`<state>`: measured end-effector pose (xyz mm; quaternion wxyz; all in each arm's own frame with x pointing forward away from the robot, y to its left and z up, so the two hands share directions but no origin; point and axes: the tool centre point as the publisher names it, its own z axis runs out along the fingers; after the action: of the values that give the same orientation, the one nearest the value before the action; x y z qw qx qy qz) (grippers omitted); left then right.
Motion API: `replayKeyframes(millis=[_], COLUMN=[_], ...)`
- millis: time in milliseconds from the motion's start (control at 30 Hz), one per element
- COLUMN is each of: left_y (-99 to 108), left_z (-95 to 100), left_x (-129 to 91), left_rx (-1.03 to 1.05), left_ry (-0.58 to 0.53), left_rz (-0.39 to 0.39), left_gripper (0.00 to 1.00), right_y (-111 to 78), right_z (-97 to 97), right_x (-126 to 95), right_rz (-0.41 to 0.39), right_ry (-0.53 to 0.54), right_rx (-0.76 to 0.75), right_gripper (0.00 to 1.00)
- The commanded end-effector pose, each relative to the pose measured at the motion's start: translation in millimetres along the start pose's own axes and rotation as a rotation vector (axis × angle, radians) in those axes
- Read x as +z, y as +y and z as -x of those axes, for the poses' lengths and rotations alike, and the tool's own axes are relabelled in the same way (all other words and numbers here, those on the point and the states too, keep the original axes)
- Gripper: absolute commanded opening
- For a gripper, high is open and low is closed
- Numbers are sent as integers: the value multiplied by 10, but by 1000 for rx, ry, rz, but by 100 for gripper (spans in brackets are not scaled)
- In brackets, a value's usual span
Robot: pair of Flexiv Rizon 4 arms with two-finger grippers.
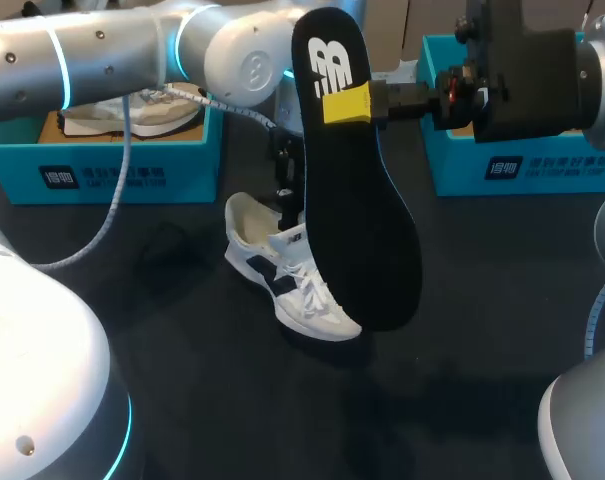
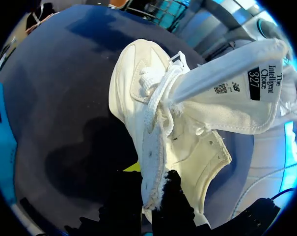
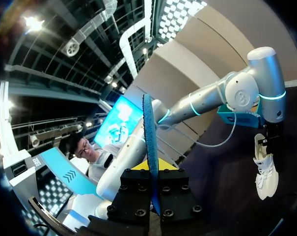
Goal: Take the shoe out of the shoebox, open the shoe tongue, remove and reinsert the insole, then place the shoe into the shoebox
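Note:
A white shoe with navy stripes (image 1: pixel 287 272) lies on the black table, toe toward the front. My left gripper (image 1: pixel 285 186) comes down on its heel end, partly hidden behind the insole. In the left wrist view that gripper (image 2: pixel 150 194) is shut on the rim of the shoe's opening (image 2: pixel 160 147), and the tongue (image 2: pixel 227 98) is folded up and out. My right gripper (image 1: pixel 347 105) is shut on the black insole (image 1: pixel 362 210), which it holds upright, high above the shoe. In the right wrist view the insole (image 3: pixel 149 137) shows edge-on between the fingers, with the shoe (image 3: pixel 265 172) far off.
A teal shoebox (image 1: pixel 112 165) at the back left holds another pale shoe (image 1: pixel 132 112). A second teal shoebox (image 1: pixel 527 165) stands at the back right behind the right arm. A pale cable (image 1: pixel 112 200) hangs from the left arm in a loop.

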<state>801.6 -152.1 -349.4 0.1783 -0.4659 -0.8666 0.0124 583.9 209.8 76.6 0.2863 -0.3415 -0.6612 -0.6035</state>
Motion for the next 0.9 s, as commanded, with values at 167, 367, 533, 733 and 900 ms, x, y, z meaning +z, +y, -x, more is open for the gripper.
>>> replayKeyframes(millis=[167, 367, 533, 733, 900], left_y=[-66, -66, -66, -66, -55], left_z=[-88, -88, -88, -88, -60], left_x=[-19, -19, -19, -19, -31], left_rx=[426, 426, 426, 426, 471], left_ry=[-78, -78, -78, -78, -65], left_rz=[185, 185, 185, 185, 189], left_gripper=[0, 0, 0, 0, 0], right_y=[-75, -75, -75, -75, -75], right_z=[-61, -61, -61, -61, -61], right_x=[36, 36, 36, 36, 36], right_rz=[197, 197, 197, 197, 197], right_ry=[-4, -4, -4, -4, -4], right_rx=[1, 1, 1, 1, 1], right_gripper=[0, 0, 0, 0, 0])
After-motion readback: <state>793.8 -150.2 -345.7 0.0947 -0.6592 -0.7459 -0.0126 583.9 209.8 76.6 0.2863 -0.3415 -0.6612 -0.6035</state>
